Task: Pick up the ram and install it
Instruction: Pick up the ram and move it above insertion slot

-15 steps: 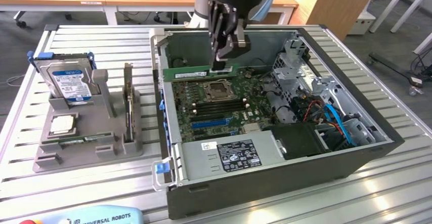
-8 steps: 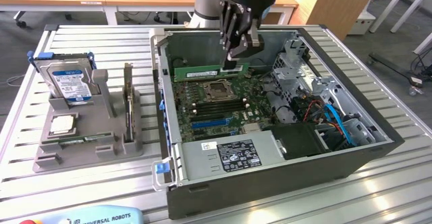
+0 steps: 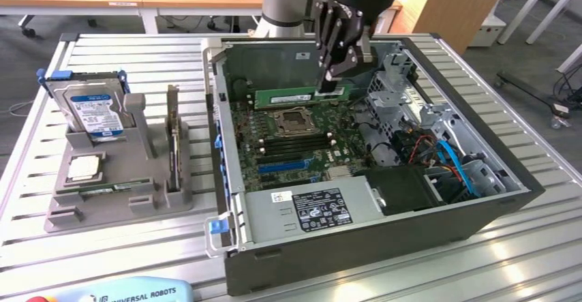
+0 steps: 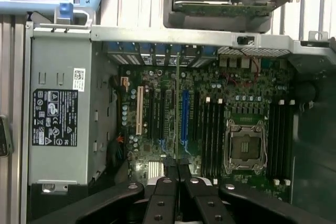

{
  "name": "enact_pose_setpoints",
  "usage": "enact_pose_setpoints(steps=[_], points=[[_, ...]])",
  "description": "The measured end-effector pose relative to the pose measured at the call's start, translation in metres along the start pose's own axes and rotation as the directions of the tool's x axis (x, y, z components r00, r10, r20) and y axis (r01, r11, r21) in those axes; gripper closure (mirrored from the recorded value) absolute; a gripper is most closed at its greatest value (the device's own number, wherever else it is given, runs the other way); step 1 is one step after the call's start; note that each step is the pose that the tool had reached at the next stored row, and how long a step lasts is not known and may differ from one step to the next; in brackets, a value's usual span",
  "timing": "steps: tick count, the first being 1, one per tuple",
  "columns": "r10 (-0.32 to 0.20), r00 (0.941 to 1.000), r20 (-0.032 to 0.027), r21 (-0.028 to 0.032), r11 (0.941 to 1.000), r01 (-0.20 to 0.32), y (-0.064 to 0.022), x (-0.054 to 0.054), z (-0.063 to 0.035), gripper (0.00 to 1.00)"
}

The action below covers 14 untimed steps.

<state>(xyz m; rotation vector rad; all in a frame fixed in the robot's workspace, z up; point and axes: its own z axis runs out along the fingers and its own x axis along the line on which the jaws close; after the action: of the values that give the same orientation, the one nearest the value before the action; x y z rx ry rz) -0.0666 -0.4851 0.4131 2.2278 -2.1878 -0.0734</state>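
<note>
The ram [image 3: 286, 97] is a long green stick with a white label, hanging level over the motherboard [image 3: 272, 155] inside the open computer case [image 3: 364, 247]. My gripper [image 3: 329, 87] is shut on its end at the exterior view's right, coming down from above. In the wrist view the ram [image 4: 177, 108] shows edge-on as a thin line running out from between my fingertips [image 4: 169, 174]. The black memory slots [image 4: 212, 135] lie beside the CPU socket [image 4: 245, 147], to one side of the stick's line. The stick is above the board, not touching it.
A grey stand [image 3: 118, 200] at the exterior view's left holds a hard drive [image 3: 91, 108], an upright expansion card [image 3: 173, 128] and a chip [image 3: 84, 168]. The power supply [image 3: 304, 210] and drive cage [image 3: 409, 104] crowd the case. A teach pendant [image 3: 127, 292] lies at the front edge.
</note>
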Motion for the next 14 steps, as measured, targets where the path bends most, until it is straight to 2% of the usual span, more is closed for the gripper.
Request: enact_pose_setpoints(steps=[3,14], points=[[0.000,1.0000,0.0000,0.0000,1.0000,0.000,-0.0095,0.000,-0.0004,0.88],[0.000,1.0000,0.0001,0.0000,1.0000,0.000,-0.0334,0.001,-0.0010,0.88]])
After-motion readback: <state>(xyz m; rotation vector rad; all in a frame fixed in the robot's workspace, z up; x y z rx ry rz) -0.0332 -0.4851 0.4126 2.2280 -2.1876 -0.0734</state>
